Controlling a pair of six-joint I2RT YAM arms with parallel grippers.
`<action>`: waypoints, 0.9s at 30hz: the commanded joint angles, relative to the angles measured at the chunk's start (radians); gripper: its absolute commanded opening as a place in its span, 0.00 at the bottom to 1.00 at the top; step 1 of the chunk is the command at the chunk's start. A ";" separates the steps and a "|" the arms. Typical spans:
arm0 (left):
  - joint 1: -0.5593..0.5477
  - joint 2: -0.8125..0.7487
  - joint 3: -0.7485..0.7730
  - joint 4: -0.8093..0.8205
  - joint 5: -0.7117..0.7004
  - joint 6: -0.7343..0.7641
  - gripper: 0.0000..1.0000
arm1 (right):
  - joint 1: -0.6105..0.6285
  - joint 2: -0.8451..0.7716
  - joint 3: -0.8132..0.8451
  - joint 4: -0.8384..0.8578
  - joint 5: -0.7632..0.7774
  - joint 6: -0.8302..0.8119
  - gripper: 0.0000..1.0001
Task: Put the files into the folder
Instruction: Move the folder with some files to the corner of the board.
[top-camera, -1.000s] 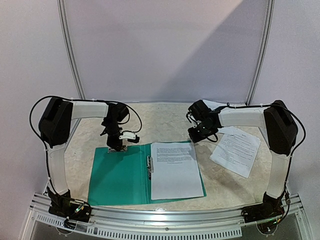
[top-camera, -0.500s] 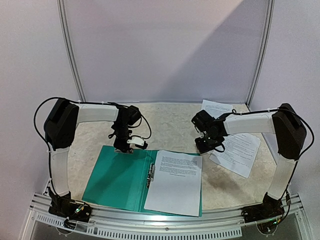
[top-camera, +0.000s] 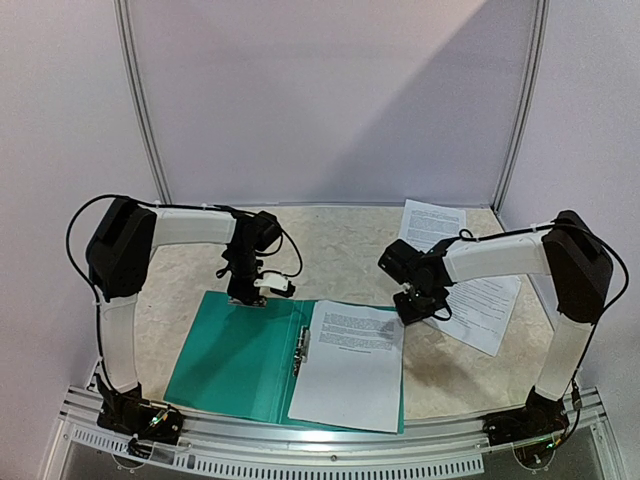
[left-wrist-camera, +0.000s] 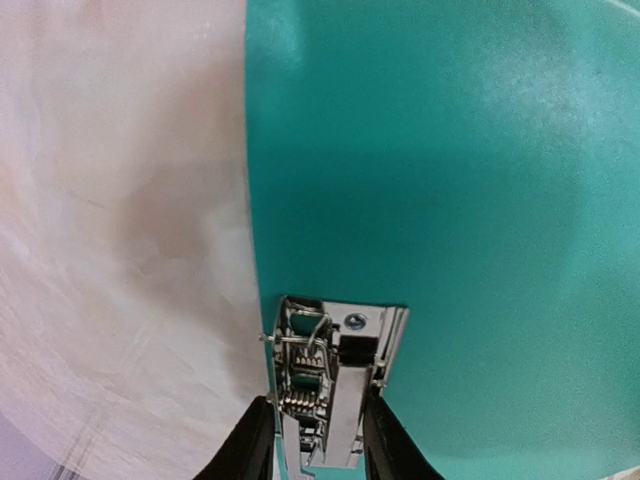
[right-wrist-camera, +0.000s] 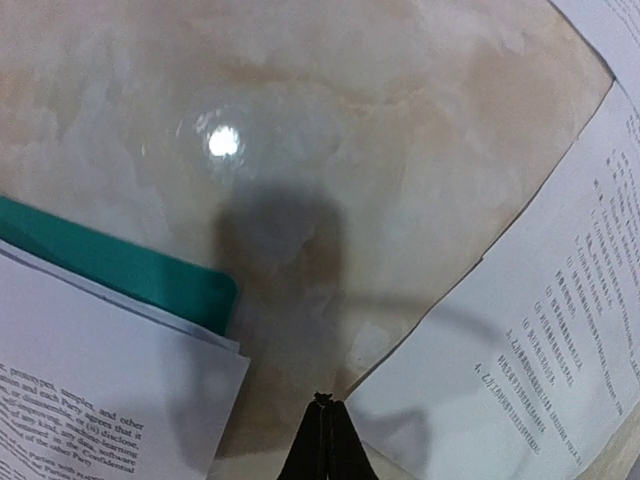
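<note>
The teal-green folder (top-camera: 235, 355) is lying open and flat on the pale marbled table (top-camera: 330, 245), its 2 covers spreading side by side toward the near edge. The left cover is showing only bare plastic, while the right cover is carrying the printed sheets (top-camera: 348, 365), which are covering nearly all of that half and are running up to the spine. In the right wrist view the far corner of this stack (right-wrist-camera: 110, 400) is showing 2 paper edges, one lying over the other, with a sliver of the folder (right-wrist-camera: 150, 275) peeking out beyond them. The left gripper (top-camera: 244, 294) is reaching down to the far edge of the left cover, where a metal clamp (left-wrist-camera: 335, 380) is sitting on the plastic. Its fingers (left-wrist-camera: 248, 450) are standing part open on both sides of that clamp. The right gripper (top-camera: 418, 312) is pointing down over bare table between the folder's far right corner and a loose sheet (top-camera: 480, 300), its tips squeezing fully together on nothing; whether they are touching the table I cannot tell. A 2nd loose sheet (top-camera: 432, 220) is lying farther back, partly under the first.
</note>
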 joint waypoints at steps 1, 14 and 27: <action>-0.013 0.036 -0.050 0.003 0.025 -0.019 0.33 | 0.038 -0.023 -0.053 0.017 -0.058 0.058 0.00; -0.013 0.037 -0.047 -0.002 0.021 -0.025 0.33 | 0.103 0.037 0.017 0.061 -0.095 0.097 0.00; -0.013 0.037 -0.048 -0.012 0.019 -0.029 0.34 | 0.103 -0.005 0.020 0.058 -0.072 0.106 0.00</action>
